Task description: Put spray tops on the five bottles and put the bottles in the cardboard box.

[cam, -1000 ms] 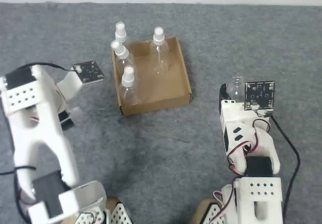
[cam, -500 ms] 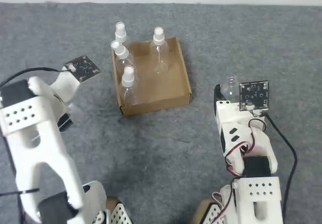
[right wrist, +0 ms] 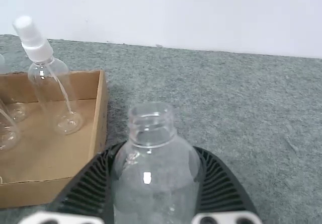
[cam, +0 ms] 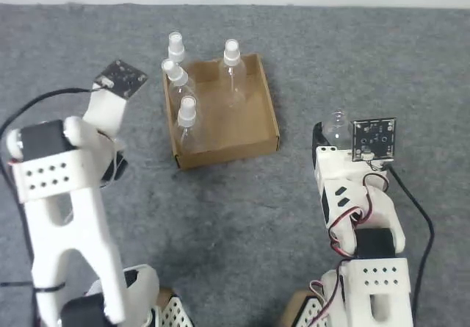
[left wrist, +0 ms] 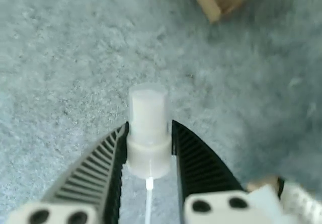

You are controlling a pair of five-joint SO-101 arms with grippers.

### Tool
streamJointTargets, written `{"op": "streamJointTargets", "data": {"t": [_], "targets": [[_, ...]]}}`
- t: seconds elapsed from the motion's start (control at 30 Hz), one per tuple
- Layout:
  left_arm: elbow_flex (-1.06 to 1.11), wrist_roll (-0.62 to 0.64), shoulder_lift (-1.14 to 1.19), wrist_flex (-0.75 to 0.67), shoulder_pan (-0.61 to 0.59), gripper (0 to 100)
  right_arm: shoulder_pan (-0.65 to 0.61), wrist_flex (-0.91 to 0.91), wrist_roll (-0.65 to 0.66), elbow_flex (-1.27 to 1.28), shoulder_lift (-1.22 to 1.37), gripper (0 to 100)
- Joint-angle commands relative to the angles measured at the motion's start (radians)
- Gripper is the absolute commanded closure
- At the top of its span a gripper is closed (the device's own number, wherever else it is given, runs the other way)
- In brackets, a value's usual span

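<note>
1. The left gripper (left wrist: 148, 129) is pinched on a white spray top (left wrist: 147, 108), one ribbed black finger (left wrist: 113, 153) pressing each side of its collar.
2. The spray top's long axis runs along the fingers. Its capped end points out past the fingertips, away from the wrist, and its thin dip tube (left wrist: 149, 204) trails back between the fingers towards the wrist.
3. Beyond the left fingertips lies grey carpet (left wrist: 60, 43), with a corner of the cardboard box (left wrist: 214, 5) further off.
4. The right gripper (right wrist: 153, 156) is clamped around a clear bottle (right wrist: 151, 133), with a finger on each side of its shoulder.
5. That bottle stands upright with its long axis vertical. Its open, uncapped neck points up and rises above the fingertips.
6. In the high view the bottle (cam: 337, 123) sits at the front of the right gripper (cam: 328, 137), well apart from the box (cam: 266, 99).
7. Ahead of the right gripper and off to one side, capped bottles (cam: 233, 73) stand upright in the box, spray heads pointing up.
</note>
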Motion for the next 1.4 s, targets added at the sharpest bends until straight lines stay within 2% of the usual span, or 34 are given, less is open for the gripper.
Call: {"op": "streamJointTargets", "data": {"t": [0.0,0.27,0.47,0.67,0.83,1.0,1.27,1.37], "targets": [[-0.008,0.130,-0.078,-0.060,0.051,99,-0.024,-0.027,-0.012,-0.015,-0.030,95.7],[-0.010,0.347,-0.086,-0.124,0.114,99,-0.024,-0.021,-0.012,-0.015,-0.030,95.8],[-0.008,0.585,-0.086,-0.135,0.176,99,-0.024,-0.019,-0.012,-0.015,-0.030,95.8],[-0.015,0.695,-0.087,-0.149,0.269,99,-0.024,-0.019,-0.011,-0.014,-0.030,95.8],[-0.012,0.810,-0.087,-0.226,0.278,99,-0.024,-0.025,-0.011,-0.005,-0.030,97.0],[-0.016,0.865,-0.087,-0.253,0.279,99,-0.044,-0.025,-0.008,-0.003,-0.030,97.5],[-0.035,0.873,-0.089,-0.269,0.275,99,-0.093,-0.024,-0.005,0.003,-0.030,97.5],[-0.073,0.919,-0.089,-0.269,0.273,99,-0.114,-0.019,-0.005,0.003,-0.030,97.5]]}}
